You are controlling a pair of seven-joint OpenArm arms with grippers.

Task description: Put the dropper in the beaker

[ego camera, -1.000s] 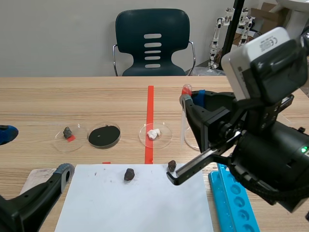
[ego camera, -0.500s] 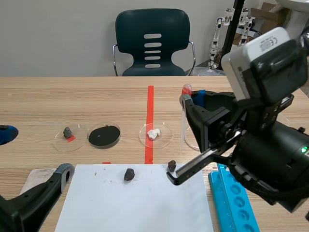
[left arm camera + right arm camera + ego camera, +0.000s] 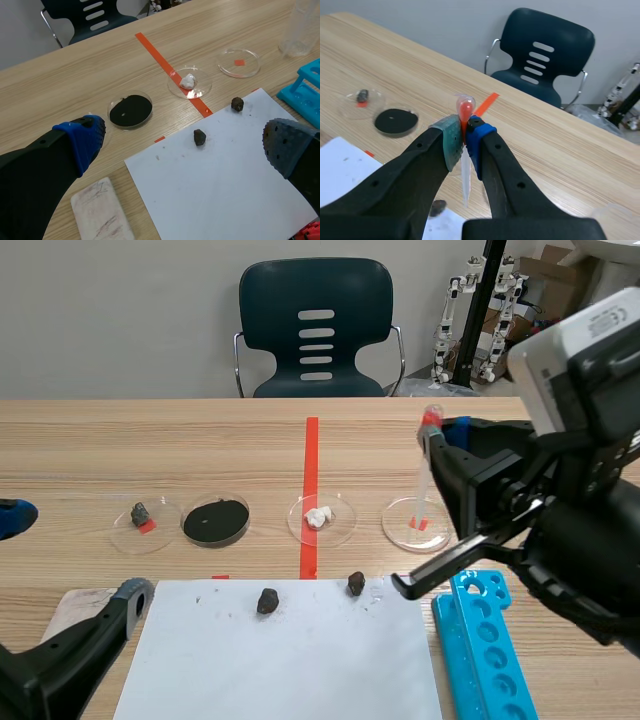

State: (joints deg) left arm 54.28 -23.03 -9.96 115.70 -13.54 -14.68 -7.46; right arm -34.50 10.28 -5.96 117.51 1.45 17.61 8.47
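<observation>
Your right pincer (image 3: 464, 139) is clamped on the dropper (image 3: 465, 175), gripping it just under the red bulb, with the clear stem hanging straight down between the pads. It is held up off the bench (image 3: 150, 450), toward the right edge. In the scene view the stem's tip lines up with a petri dish holding a red scrap (image 3: 418, 523); you cannot tell how high above it the tip sits.

Your left pincer (image 3: 182, 144) has its fingers spread wide with nothing between them, well above the near left corner of the bench.

The beaker (image 3: 301, 29) stands clear and upright toward the far right of the bench, seen well only from the left wrist.

A white sheet (image 3: 280, 655) lies at the near edge with two dark stones (image 3: 267, 601) on its far part. A blue tube rack (image 3: 485, 650) sits just beside the sheet's right edge, and a whitish block (image 3: 75, 605) lies off its left edge.

Beyond the sheet runs a row of dishes: one with a dark stone (image 3: 147, 517), one filled black (image 3: 215, 521), one with a white lump (image 3: 320, 518).

The bench top is pale wood grain, crossed by a red tape line (image 3: 310, 480) running toward the far edge. Behind it you have a dark green chair (image 3: 316, 330) against a plain grey wall, and small white robot parts (image 3: 455, 310) at the far right.
</observation>
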